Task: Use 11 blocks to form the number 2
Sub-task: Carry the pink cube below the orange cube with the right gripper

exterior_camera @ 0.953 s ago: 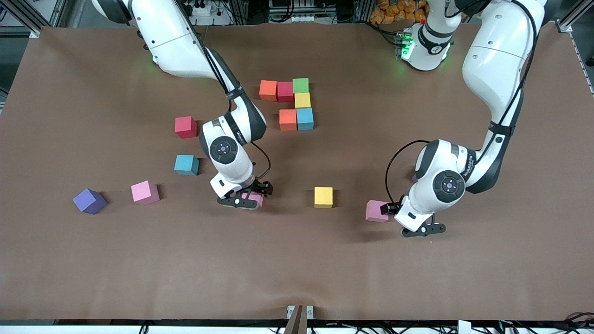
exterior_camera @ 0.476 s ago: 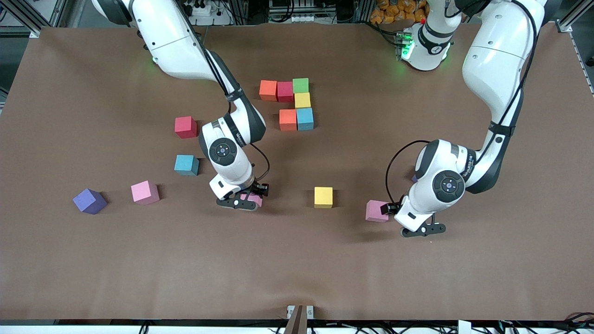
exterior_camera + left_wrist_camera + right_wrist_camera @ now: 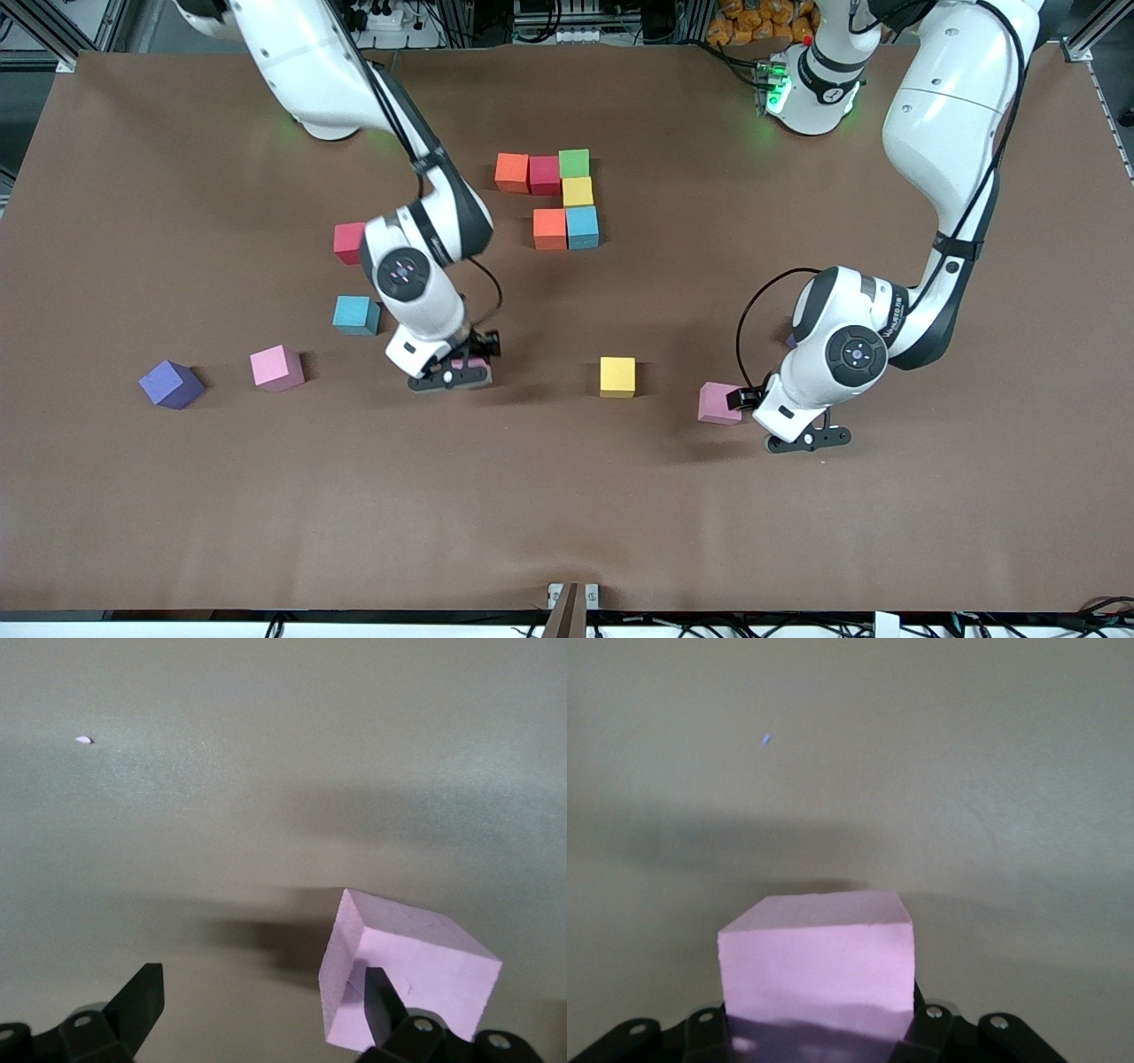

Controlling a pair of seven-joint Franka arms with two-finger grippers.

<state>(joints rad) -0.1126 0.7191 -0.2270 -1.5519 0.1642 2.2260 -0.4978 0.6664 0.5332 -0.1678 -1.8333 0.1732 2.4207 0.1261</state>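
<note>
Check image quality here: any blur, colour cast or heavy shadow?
Front view: sharp, evenly lit, except the right arm's wrist, motion-blurred. Right wrist view: greenish cast; the matte pink cube, in focus, is shaded at its base. Left wrist view: same cast; soft shadow beside another pink cube.

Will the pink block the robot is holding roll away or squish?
Probably not roll: the pink block in the right gripper has flat faces and sharp edges. It looks matte, like foam, so likely light and grippy. It keeps its shape between the fingers, so it seems fairly stiff.

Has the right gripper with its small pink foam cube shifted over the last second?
Yes. The right gripper, shut on the pink cube, has drifted toward the light blue cube and away from the lone yellow cube.
</note>
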